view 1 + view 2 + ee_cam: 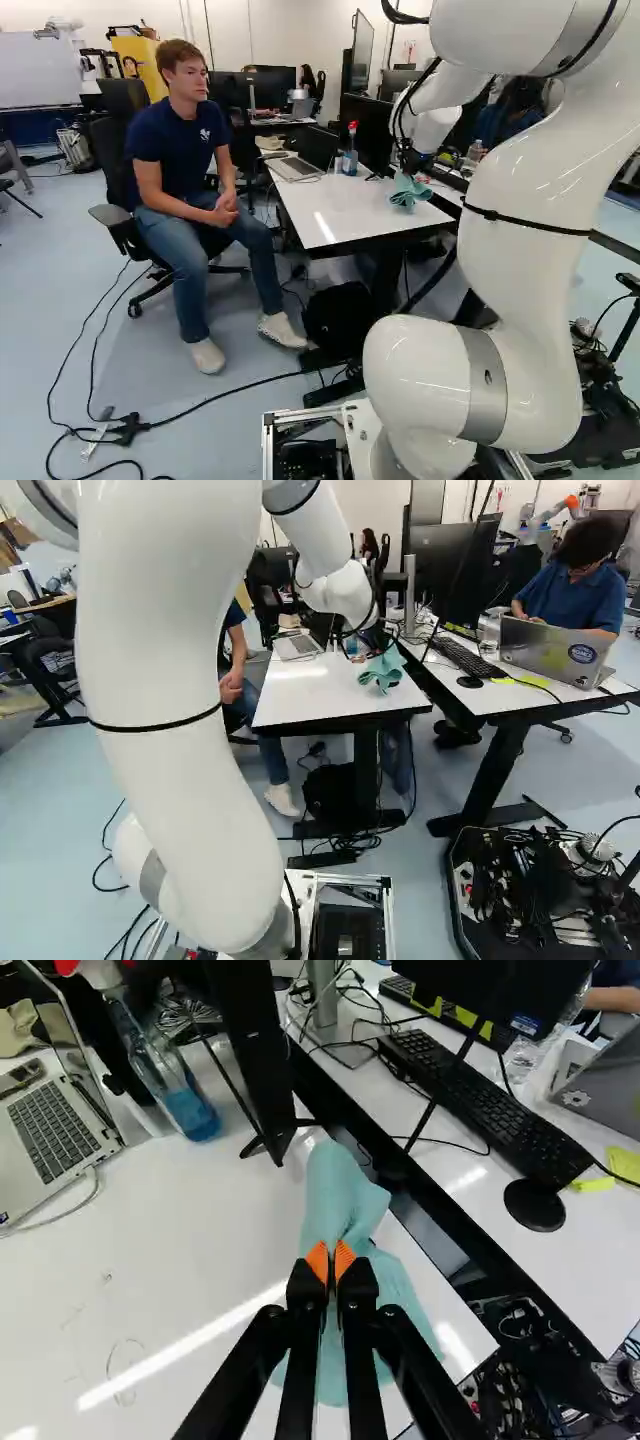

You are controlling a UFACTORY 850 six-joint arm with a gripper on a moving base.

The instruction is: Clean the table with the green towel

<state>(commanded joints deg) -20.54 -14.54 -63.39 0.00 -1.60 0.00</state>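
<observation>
Green cloth towel (335,1175), clenched between the orange pads (317,1263) of the black two-fingered gripper (330,1263), at the side of the glossy white table (180,1250) next to the neighbouring desk. For the wiping step, light, even downward pressure and overlapping strokes toward the faint looped marks (124,1362) should serve best, with cloth spread beneath the fingertips to avoid scraping. The towel is pale and bluish, gathered at the grip, loosely flared below. Farther out, the clear bottle of blue liquid (190,1110) and open silver laptop (55,1130) call for clearance.
</observation>
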